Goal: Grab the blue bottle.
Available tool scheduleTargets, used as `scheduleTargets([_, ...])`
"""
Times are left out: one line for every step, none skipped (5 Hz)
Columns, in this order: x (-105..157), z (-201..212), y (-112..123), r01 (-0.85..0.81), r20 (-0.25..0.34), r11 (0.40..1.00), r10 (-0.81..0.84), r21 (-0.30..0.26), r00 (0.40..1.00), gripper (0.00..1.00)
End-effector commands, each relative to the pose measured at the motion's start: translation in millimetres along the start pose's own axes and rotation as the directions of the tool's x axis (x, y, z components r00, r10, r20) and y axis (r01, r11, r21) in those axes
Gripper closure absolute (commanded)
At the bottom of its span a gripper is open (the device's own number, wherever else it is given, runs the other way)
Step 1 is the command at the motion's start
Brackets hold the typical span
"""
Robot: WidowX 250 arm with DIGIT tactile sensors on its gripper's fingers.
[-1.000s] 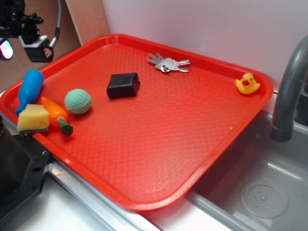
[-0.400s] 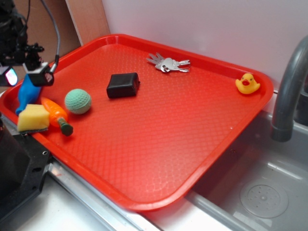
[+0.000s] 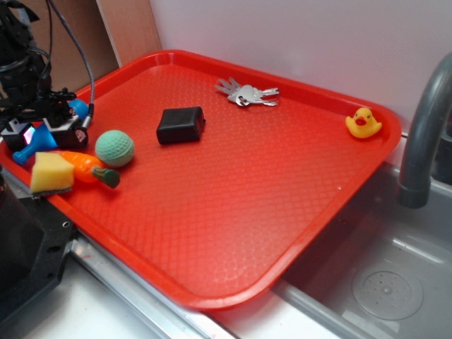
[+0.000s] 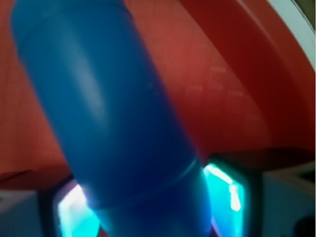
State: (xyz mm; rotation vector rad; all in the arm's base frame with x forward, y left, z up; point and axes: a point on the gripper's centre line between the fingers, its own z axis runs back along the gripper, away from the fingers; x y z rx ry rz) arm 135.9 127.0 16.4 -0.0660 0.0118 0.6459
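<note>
Your tool (image 3: 44,133) straddles the blue bottle (image 3: 28,147) lying at the tray's (image 3: 282,233) left rim; whether it's clenched, I cannot tell.

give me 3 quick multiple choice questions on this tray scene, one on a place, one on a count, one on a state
1. Where is the rubber duck?
A. far right corner of the red tray
B. beside the green ball
C. in the sink

2. How many black boxes are on the tray?
A. three
B. one
C. none

3. The gripper is:
A. above the keys
B. down around the blue bottle
C. out of view

Answers: 1 A, it sits by the tray's rim; 2 B, a single black box; 3 B, the bottle fills the wrist view between both fingers.
</note>
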Motion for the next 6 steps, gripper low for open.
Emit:
scheduleTargets([-8.3,59.5,-50.4,0.294,0.031,0.956,-0.294,0.008,0.955,1.00])
scheduleTargets([-19.1,106.3,-101.4,0.522,0.044,0.853,-0.522,0.019,0.852,1.00])
scheduleTargets([-45.3,151.7,-144.0,0.699,0.028,0.715,-0.699,-0.003,0.715,1.00])
scheduleTargets([-80.7,181.0,-158.0,0.746,0.032,0.666,-0.745,0.002,0.666,1.00])
scheduleTargets([-97.1,202.7,-154.6,0.749,0.069,0.662,-0.748,0.008,0.660,1.00])
scheduleTargets([-93.3,200.6,-146.6,0.713,0.067,0.700,-0.713,0.025,0.698,1.00])
